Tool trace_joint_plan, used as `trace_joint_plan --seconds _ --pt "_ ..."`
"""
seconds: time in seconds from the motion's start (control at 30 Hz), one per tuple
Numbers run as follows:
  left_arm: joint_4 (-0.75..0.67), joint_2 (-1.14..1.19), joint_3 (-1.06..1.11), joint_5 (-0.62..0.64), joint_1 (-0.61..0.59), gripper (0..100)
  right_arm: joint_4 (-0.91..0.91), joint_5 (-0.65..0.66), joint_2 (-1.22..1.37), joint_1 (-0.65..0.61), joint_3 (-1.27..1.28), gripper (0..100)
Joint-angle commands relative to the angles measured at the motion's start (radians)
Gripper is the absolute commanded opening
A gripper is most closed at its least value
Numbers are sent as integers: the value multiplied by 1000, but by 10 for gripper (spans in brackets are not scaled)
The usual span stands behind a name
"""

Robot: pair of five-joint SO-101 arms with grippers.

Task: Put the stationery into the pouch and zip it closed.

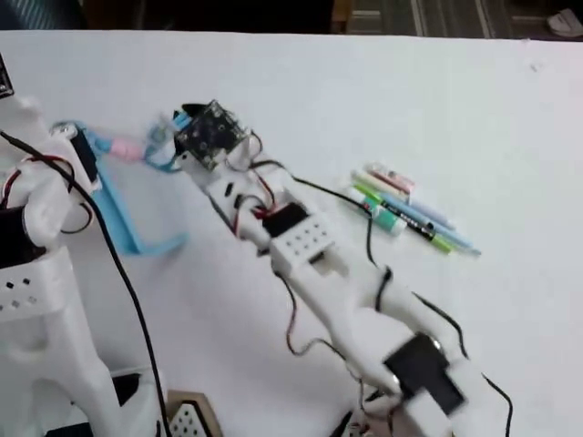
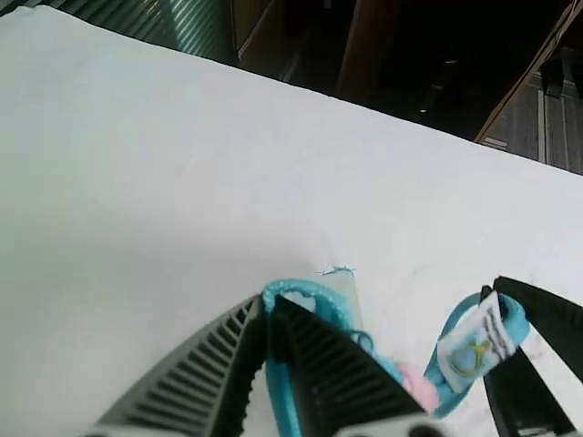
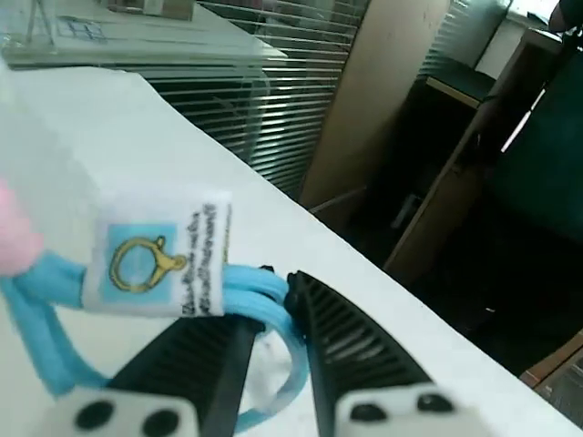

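The left hand [image 2: 266, 311] clamps the pouch [image 2: 310, 293], right hand [image 3: 279, 293] its blue loop [image 3: 248, 284] by a white label [image 3: 159, 259], print unreadable.

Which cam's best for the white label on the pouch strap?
Right wrist view: the label sits close and face-on, by the strap the right gripper pinches. Left wrist view shows it farther off, tilted. High view: too small to tell.

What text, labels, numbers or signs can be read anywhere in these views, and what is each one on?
On the white tag on the blue loop of the pouch: a yellow clasp drawing on a blue square; the print beside it is too blurred to read.
On the pens on the table: any print is too small to read.
No word or number is readable.
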Motion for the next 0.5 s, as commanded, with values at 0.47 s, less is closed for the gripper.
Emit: trace_joint_plan --seconds 0.47 --pt "-5 51 32 -2 27 27 320 -318 -518 234 32 16"
